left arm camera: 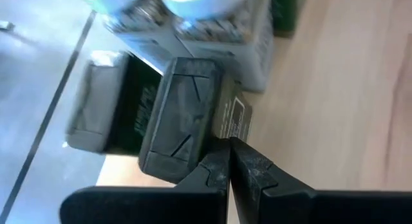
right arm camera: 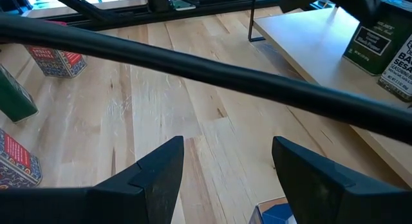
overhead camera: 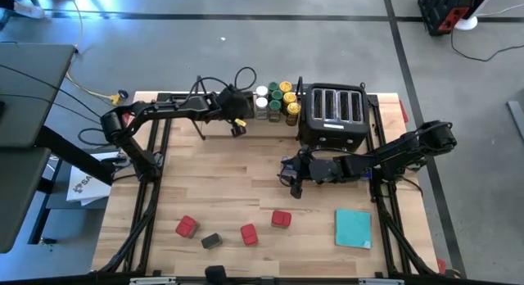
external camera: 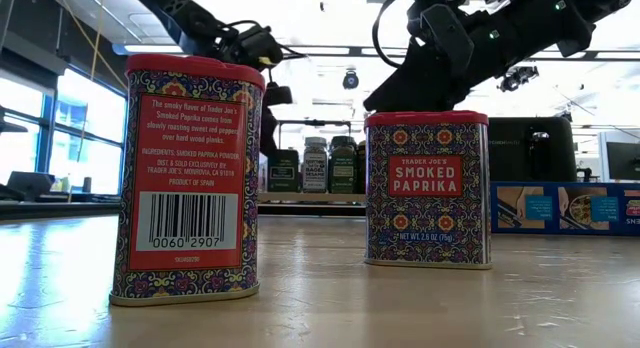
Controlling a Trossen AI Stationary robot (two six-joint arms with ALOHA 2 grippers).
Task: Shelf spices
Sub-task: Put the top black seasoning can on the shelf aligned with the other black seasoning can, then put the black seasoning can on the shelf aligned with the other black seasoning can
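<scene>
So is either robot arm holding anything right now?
No. The left tool is shut on nothing, right by a dark tin on the shelf. The right tool is open over a blue box on the table.

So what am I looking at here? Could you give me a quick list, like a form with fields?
Setting: wooden table with two robot arms
Shelf: light-wood rack at the far edge, beside a black toaster
On the shelf: cluster of spice jars with white, green and yellow lids
Still on the table: three red paprika tins, one dark tin, a teal square, a blue box
Left gripper: at the shelf next to the jars, fingers shut, a dark tin just beyond them
Right gripper: above mid-table, fingers open, empty
</scene>
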